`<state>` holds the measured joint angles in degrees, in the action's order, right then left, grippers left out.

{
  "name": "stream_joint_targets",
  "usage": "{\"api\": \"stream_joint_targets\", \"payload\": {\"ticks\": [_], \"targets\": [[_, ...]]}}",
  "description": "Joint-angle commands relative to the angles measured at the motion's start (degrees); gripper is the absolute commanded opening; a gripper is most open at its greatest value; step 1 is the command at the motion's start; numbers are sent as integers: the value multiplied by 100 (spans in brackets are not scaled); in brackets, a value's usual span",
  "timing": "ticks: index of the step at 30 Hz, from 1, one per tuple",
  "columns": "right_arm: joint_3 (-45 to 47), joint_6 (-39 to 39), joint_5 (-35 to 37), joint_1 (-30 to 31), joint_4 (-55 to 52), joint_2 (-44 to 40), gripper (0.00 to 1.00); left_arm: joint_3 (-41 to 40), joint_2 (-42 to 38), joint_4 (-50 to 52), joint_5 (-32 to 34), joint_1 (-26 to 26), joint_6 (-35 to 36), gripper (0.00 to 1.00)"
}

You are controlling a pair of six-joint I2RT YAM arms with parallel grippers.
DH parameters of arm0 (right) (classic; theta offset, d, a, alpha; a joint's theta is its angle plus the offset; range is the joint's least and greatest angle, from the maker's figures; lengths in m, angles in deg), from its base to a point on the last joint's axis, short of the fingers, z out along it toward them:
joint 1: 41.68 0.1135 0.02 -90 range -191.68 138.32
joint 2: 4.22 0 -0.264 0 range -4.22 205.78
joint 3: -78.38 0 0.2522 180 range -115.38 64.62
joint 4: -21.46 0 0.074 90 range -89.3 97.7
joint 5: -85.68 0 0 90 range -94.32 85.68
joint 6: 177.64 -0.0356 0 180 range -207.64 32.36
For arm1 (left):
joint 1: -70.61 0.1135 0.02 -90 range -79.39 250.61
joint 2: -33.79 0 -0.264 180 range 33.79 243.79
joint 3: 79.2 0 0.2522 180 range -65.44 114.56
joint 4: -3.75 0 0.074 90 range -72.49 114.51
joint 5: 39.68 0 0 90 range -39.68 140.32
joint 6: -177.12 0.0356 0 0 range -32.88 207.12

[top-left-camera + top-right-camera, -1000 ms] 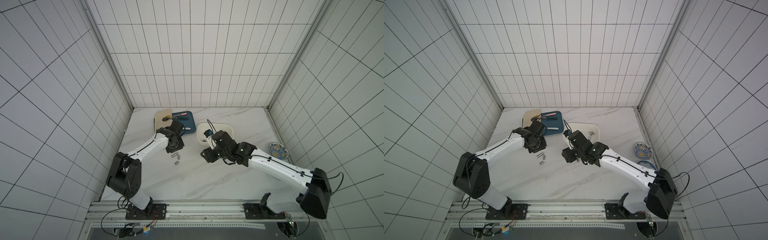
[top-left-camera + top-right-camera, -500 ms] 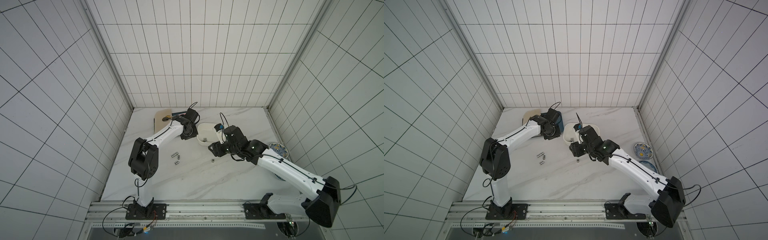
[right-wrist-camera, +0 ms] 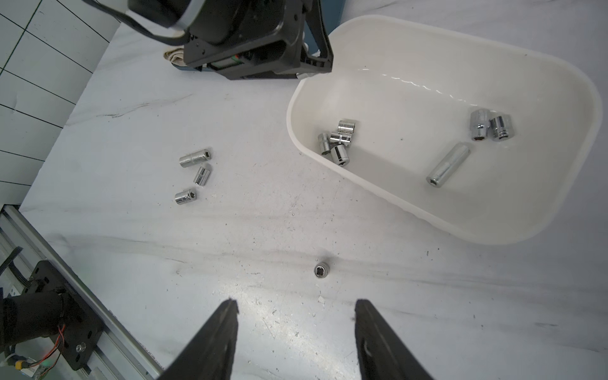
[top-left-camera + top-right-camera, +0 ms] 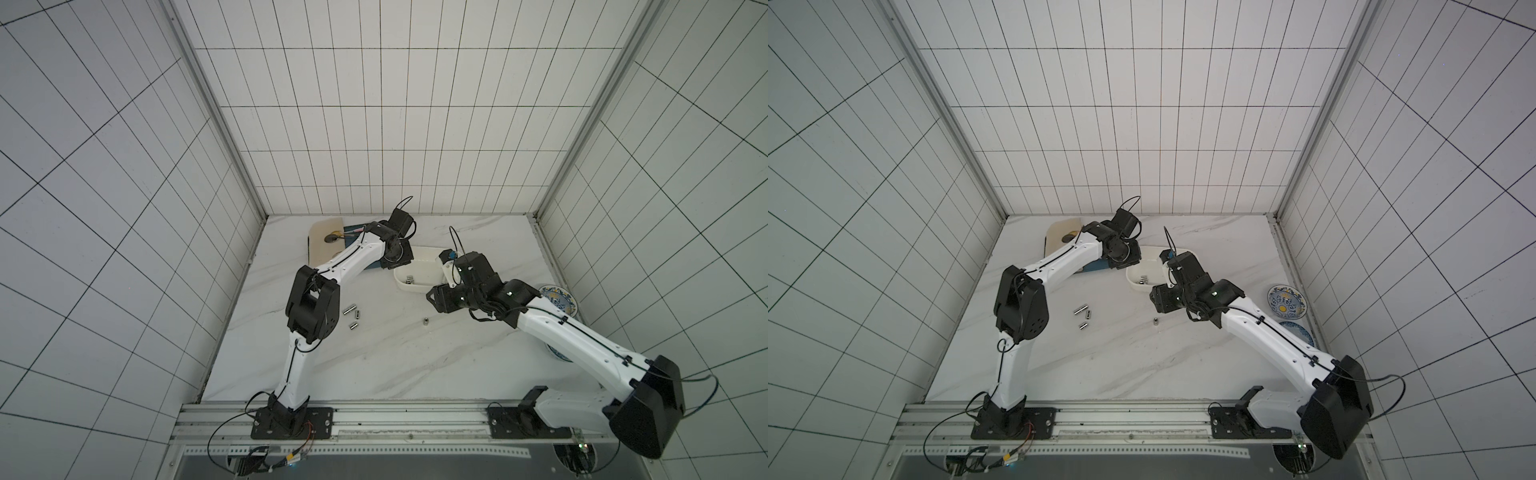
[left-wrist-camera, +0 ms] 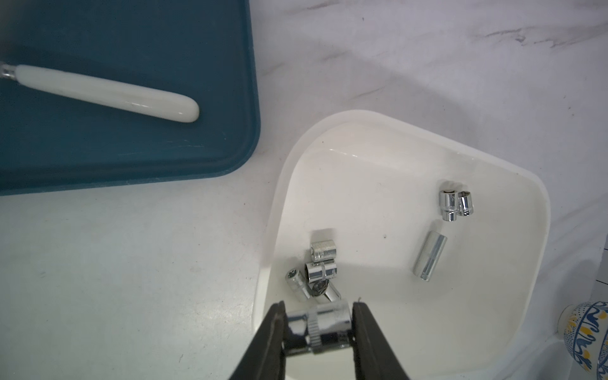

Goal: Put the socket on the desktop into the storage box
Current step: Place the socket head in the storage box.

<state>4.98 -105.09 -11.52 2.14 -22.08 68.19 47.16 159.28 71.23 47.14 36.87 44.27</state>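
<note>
White storage box (image 5: 378,197), chrome socket (image 5: 317,324), dark-blue tray (image 5: 131,148), blue-and-yellow patterned plate (image 4: 1285,302)

Dark-blue tray (image 5: 131,148) on marble tabletop (image 4: 374,365), with a white-handled utensil (image 5: 108,93) lying in it (head out of frame). Beige mat (image 4: 320,253) touches the tray. Blue-and-yellow patterned plate (image 4: 1285,301) sits near the tabletop's right edge.

I see my left arm (image 4: 353,257) stretched far back, its wrist over the left end of the white storage box (image 4: 424,250), where a few sockets (image 4: 409,279) lie inside. My right arm (image 4: 552,332) hovers at the box's near side. Three loose sockets (image 4: 351,316) lie together on the marble desktop (image 4: 374,374) beside the left elbow. A single socket (image 4: 425,320) sits alone below the right wrist. A patterned plate (image 4: 559,297) rests at the right edge.
</note>
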Motion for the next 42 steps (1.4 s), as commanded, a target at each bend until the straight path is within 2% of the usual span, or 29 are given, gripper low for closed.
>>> {"api": "stream_joint_targets", "payload": {"ticks": [1,13,22,27,33,42], "targets": [[190,-66,-36,-57,-30,-87,59,318,358,-123,-203,-75,105,29],[316,-83,-60,-158,1,-167,60,1120,1273,-72,-534,-113,211,29],[410,-100,-105,-230,55,-218,59,1245,1528,-89,-568,-124,207,31],[427,-105,-132,-259,52,-229,59,1280,1559,-87,-561,-132,181,36],[444,-109,-145,-266,65,-262,59,1290,1498,-76,-561,-137,189,46],[444,-136,-167,-268,59,-295,59,1227,1175,24,-449,-206,311,46]]}}
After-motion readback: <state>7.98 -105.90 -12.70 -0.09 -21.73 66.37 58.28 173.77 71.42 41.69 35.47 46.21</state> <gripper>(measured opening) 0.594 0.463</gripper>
